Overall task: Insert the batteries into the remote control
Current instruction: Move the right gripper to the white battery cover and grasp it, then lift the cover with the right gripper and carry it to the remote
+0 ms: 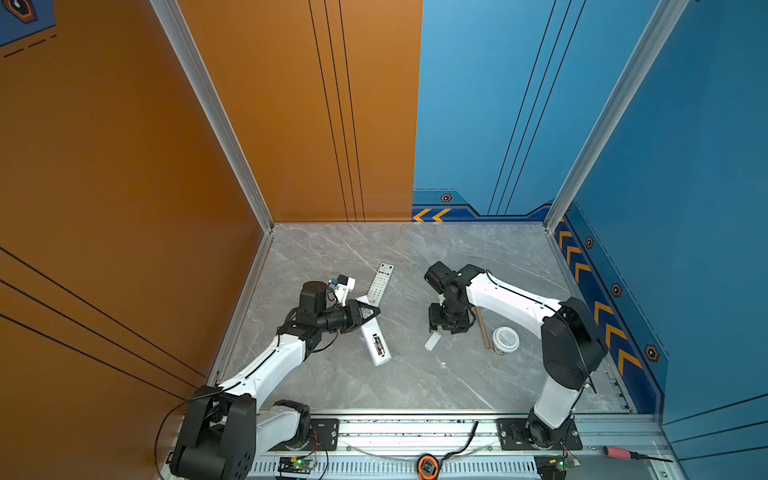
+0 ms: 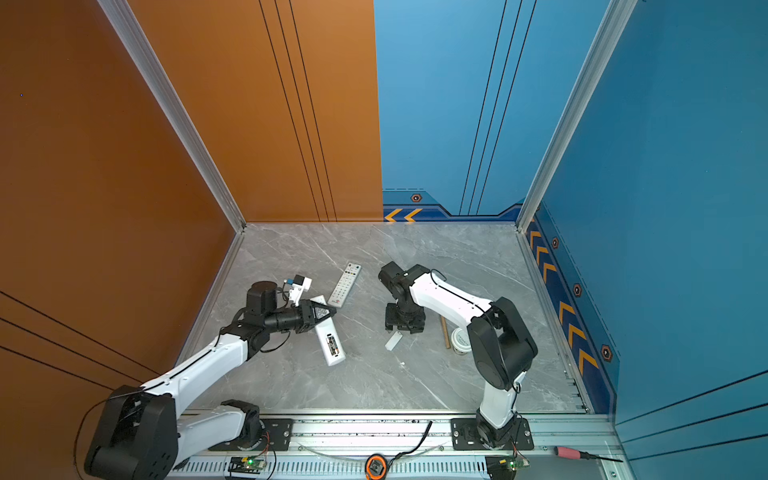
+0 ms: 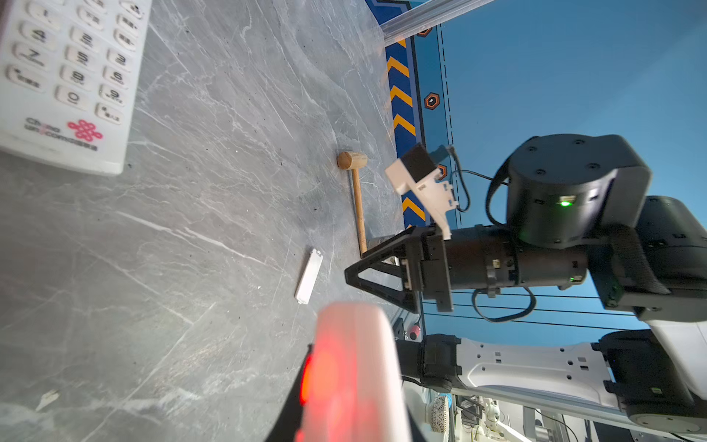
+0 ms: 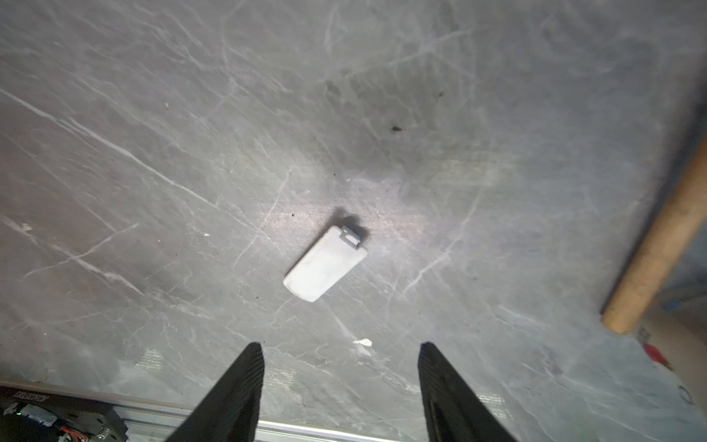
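Left end effector [image 1: 375, 312] clenched on the white remote [image 1: 382, 358], gripped end blurred in its wrist view. Batteries [image 1: 377, 344] sit in the remote's open compartment beside it, count unclear. Right end effector [image 4: 340, 347] released above the loose cover [image 4: 325, 264].

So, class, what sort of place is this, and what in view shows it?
Probably a robotics lab test cell: a left arm and a right arm are bolted to an aluminium rail. The marble-look table is boxed in by an orange wall and a blue wall.
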You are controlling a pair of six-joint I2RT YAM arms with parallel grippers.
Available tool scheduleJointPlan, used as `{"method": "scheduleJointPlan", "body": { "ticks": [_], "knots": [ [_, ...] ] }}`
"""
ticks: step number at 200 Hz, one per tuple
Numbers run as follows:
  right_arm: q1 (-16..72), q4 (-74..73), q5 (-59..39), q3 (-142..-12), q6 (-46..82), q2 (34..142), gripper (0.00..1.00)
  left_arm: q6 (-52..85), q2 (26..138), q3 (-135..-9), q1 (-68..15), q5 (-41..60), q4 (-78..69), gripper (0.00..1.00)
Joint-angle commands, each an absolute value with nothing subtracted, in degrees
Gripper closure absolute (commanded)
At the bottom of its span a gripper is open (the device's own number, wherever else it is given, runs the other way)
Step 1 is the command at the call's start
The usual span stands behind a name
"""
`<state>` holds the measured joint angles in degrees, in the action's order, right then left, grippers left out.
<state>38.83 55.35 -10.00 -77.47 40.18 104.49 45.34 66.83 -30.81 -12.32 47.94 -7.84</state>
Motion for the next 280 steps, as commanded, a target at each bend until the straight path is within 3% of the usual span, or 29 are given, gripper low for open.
{"method": "scheduleJointPlan", "body": {
  "ticks": [1, 39, 150, 280],
  "knots": [
    [39.6, 53.6, -10.5, -78.8, 43.9, 106.6, 0.40, 44.0, 67.3, -30.2, -11.7, 47.8, -8.3, 1.00],
    [38.9, 52.9, -8.9, -76.7, 44.7, 107.9, 0.48, 44.5, 66.5, -29.8, -11.5, 47.9, -9.3, 1.00],
    [39.9, 50.9, -8.7, -79.2, 45.6, 114.5, 0.44, 45.6, 65.0, -28.8, -10.3, 48.6, -10.8, 1.00],
    [45.6, 57.7, -0.9, -89.7, 37.2, 123.9, 0.65, 46.0, 65.2, -28.6, -10.3, 48.6, -11.1, 1.00]
  ]
}}
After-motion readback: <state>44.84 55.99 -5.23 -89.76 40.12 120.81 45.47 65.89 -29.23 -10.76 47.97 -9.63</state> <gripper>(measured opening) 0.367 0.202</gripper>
